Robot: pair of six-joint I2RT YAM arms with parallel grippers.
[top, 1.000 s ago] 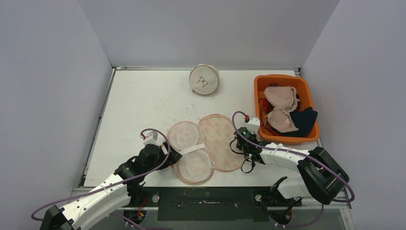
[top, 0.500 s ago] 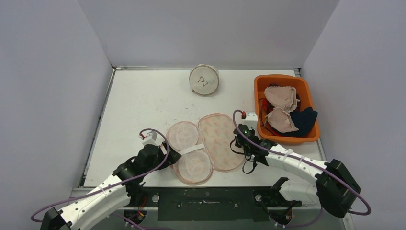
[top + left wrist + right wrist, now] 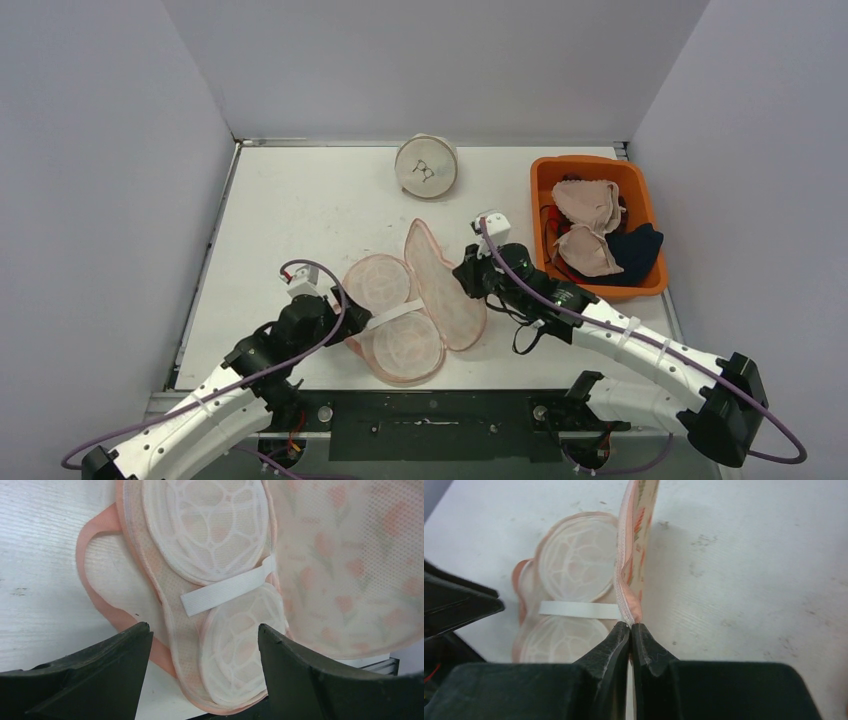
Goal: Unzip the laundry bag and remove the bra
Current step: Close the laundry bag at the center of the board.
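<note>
Laundry bag flap, seemingly unzipped, stands pinched by right end effector.

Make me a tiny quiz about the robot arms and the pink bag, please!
1. True or false: the right gripper is pinched shut on the edge of the laundry bag, holding its flap up on edge.
2. Pick one: where on the table is the orange bin?
A) at the left edge
B) at the right edge
C) in the middle, under the bag
3. Fill the gap: the left gripper, next to the bag, has its jaws ____.

Key: 1 true; 2 B; 3 open.
</note>
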